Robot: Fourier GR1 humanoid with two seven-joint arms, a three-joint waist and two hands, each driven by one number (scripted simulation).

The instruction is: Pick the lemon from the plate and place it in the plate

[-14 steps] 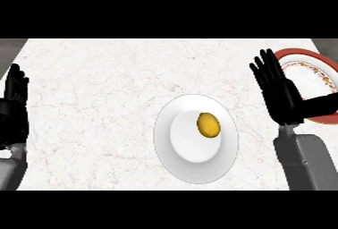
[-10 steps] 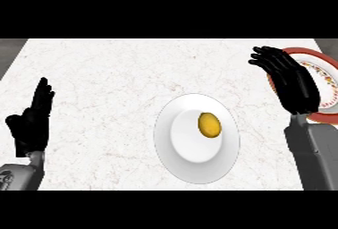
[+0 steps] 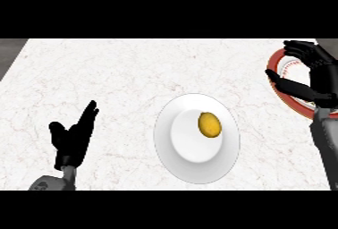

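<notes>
Lemon [image 3: 209,124] sits on the white plate [image 3: 173,147], a bit up and right of that plate's centre, lying with its long axis running up-down in the head view. Nothing touches it.

Right hand [image 3: 313,67] is well right of the white plate and above it in the view, over the red-rimmed plate [image 3: 280,60] at the counter's right edge. Fingers curl forward at the top, thumb sticks out left across the red rim. Nothing is between thumb and fingers, so it holds nothing: half-curled, empty. Whether the thumb actually touches the red-rimmed plate or only hangs over it, cannot tell. Its grey forearm comes up from the lower right, well right of the white plate, not touching it.

Left hand [image 3: 73,136] is well left of the white plate, level with the lemon, over bare counter [image 3: 119,71]. Fingers straight and together, pointing up and slightly right toward the white plate; thumb splayed off to the left. Released, nothing in it, no contact with the white plate or the lemon. Grey wrist shows below it at the lower left.

Most of the red-rimmed plate is hidden behind the right hand and cut off by the frame edge; only its left arc and a strip of pale inner surface show.
</notes>
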